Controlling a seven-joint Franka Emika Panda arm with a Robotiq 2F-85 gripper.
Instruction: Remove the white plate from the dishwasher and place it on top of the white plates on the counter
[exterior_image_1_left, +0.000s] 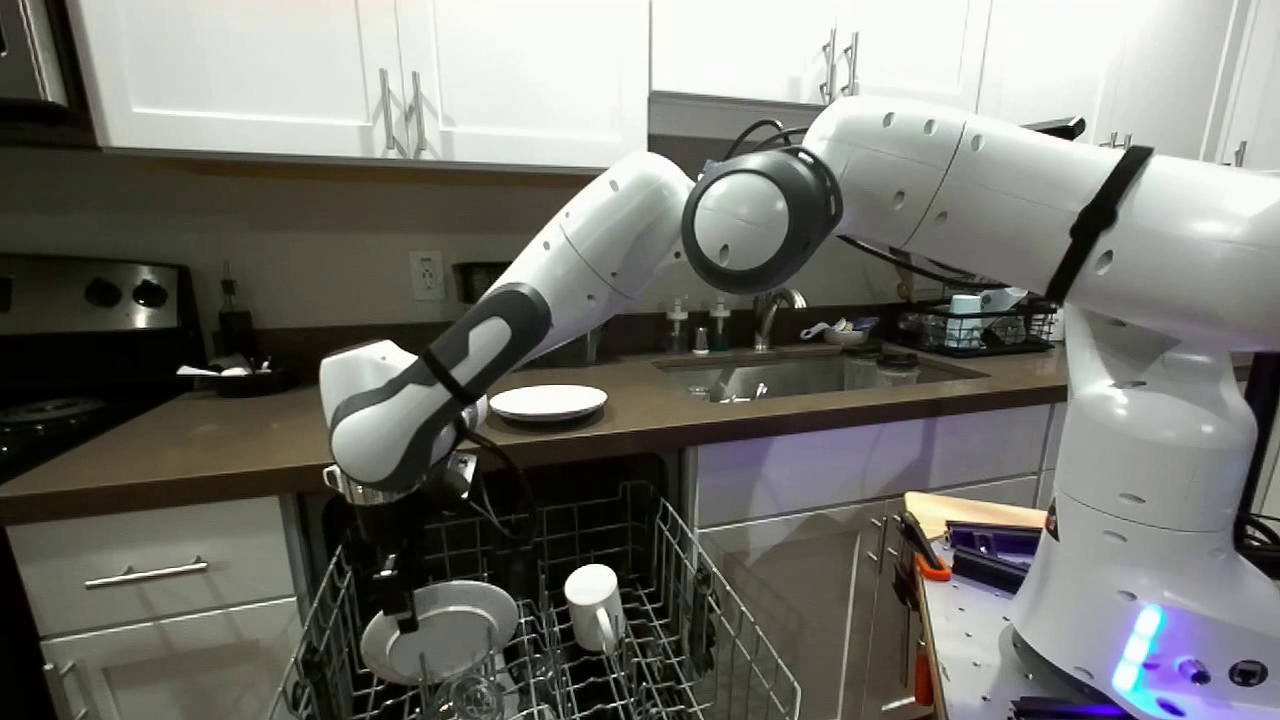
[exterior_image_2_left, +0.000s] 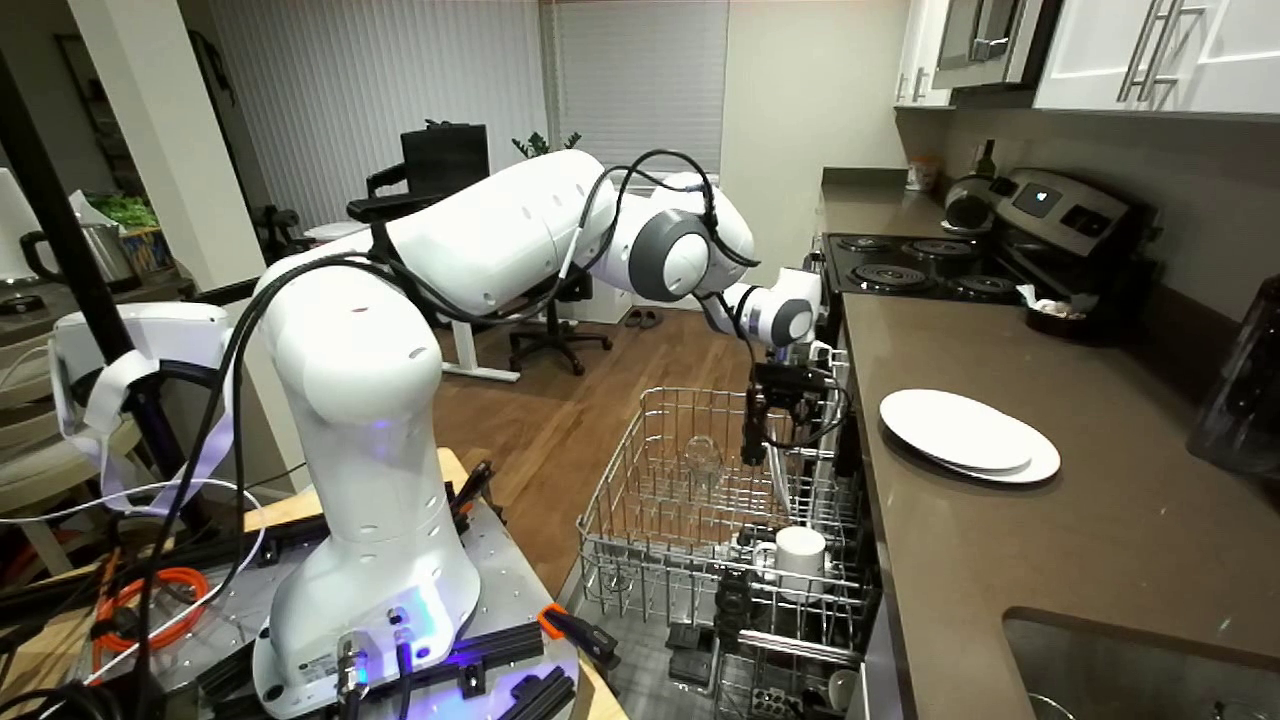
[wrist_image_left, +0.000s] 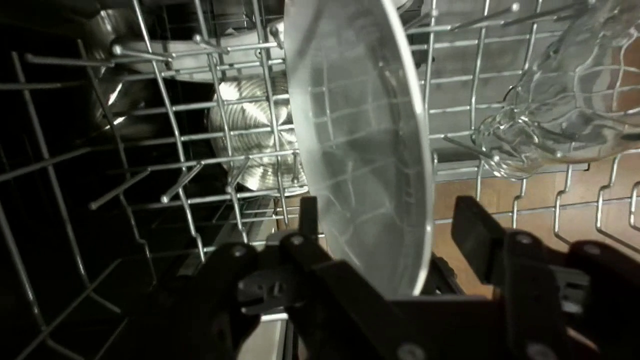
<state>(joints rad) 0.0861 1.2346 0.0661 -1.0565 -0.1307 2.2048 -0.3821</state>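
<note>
The white plate (exterior_image_1_left: 455, 632) stands tilted on edge in the rack of the dishwasher (exterior_image_1_left: 731, 594). It shows edge-on in an exterior view (exterior_image_2_left: 777, 478) and large in the wrist view (wrist_image_left: 365, 150). My gripper (wrist_image_left: 391, 220) is open, pointing down, with the plate's upper edge between its fingers. The right finger in the wrist view is apart from the plate; I cannot tell whether the left one touches it. The gripper is also at the plate in an exterior view (exterior_image_1_left: 398, 595). The white plates (exterior_image_2_left: 960, 435) lie stacked, slightly offset, on the counter (exterior_image_2_left: 1000, 540).
A white cup (exterior_image_1_left: 592, 600) stands in the rack beside the plate. A clear glass (wrist_image_left: 560, 115) lies near the plate. Upright tines surround the plate. The counter edge and the dishwasher opening are close to the arm. A sink (exterior_image_1_left: 800, 376) is set in the counter.
</note>
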